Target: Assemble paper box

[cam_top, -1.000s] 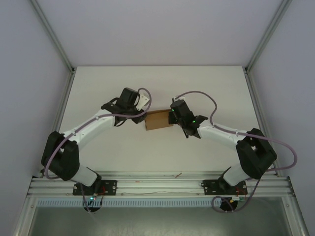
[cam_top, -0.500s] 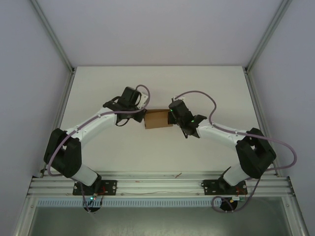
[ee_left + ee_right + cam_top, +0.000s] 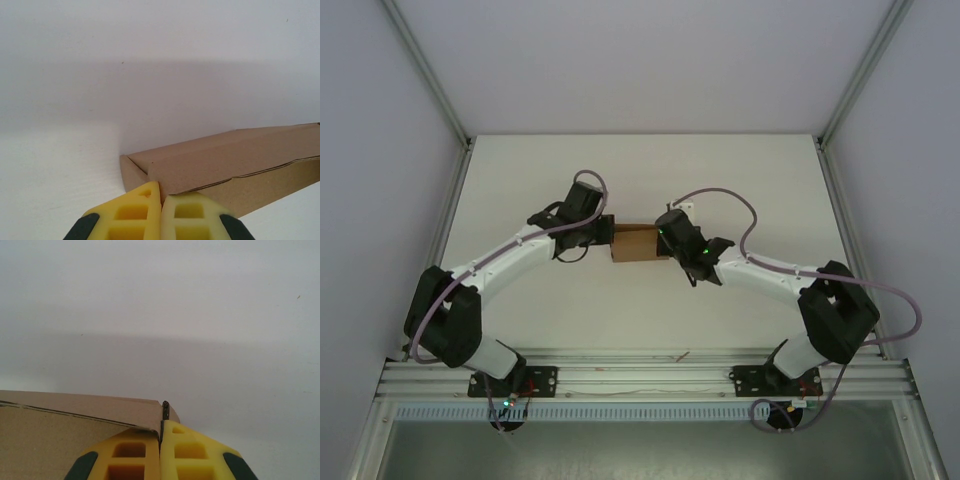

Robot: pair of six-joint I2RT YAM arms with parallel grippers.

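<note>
One box is held up above the middle of the white desk, between the two arms that reach in from either side. It is thin brown cardboard folded to a low oblong, with one long flap seam not fully down. It looks light, springy, easy to crease and likely to slide on the smooth top, so it is best taken by a flap edge or braced at both ends. The left gripper is closed, pads together at the box's left corner. The right gripper is likewise closed at the opposite end. Both nip the cardboard.
</note>
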